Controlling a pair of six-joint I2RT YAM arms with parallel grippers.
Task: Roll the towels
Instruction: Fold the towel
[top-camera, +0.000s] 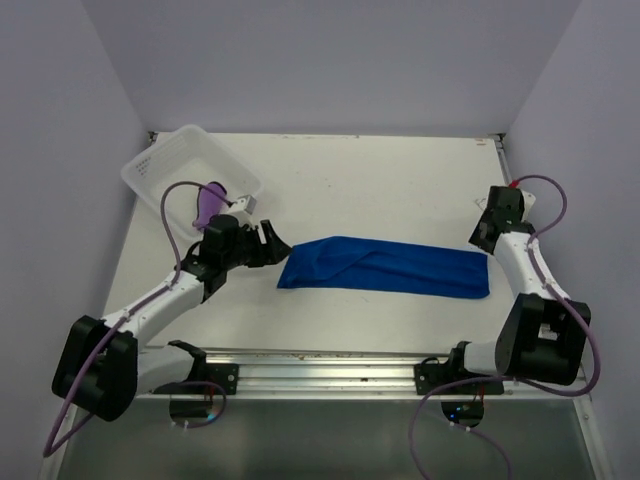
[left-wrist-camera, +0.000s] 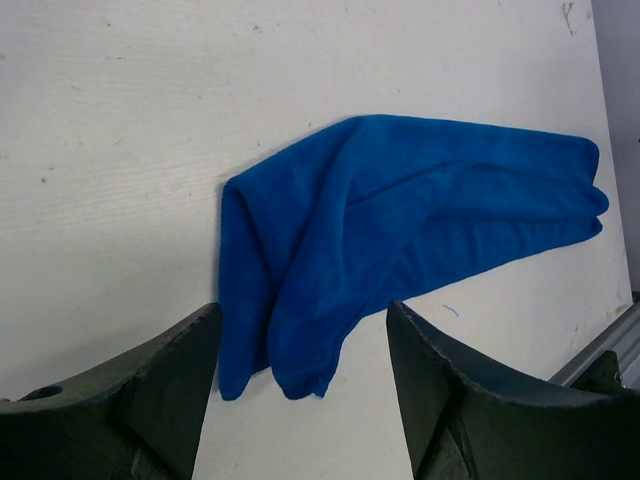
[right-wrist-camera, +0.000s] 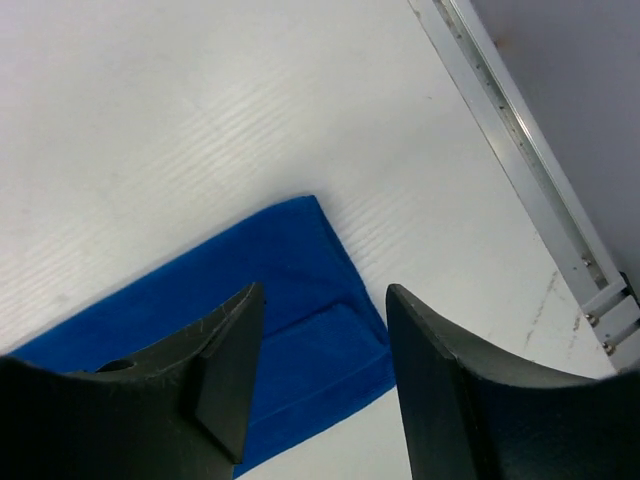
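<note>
Readying the blue towel (top-camera: 385, 265) for rolling: it is laid as a folded strip across the mid-tabletop (top-camera: 350, 170).
Both claws are held open and empty. The left claw (top-camera: 274, 240) is angled low just beside the strip's left end, and the right claw (top-camera: 482, 233) is poised over its right end. One end must next be pinched and turned over. The purple towel (top-camera: 208, 203) is seen at the basket (top-camera: 160, 165).

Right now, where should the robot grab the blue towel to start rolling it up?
Probably the bunched short end of the blue towel. The towel lies as a long strip across the table, so rolling starts at a short end, and the folds there stand up enough to pinch.
</note>
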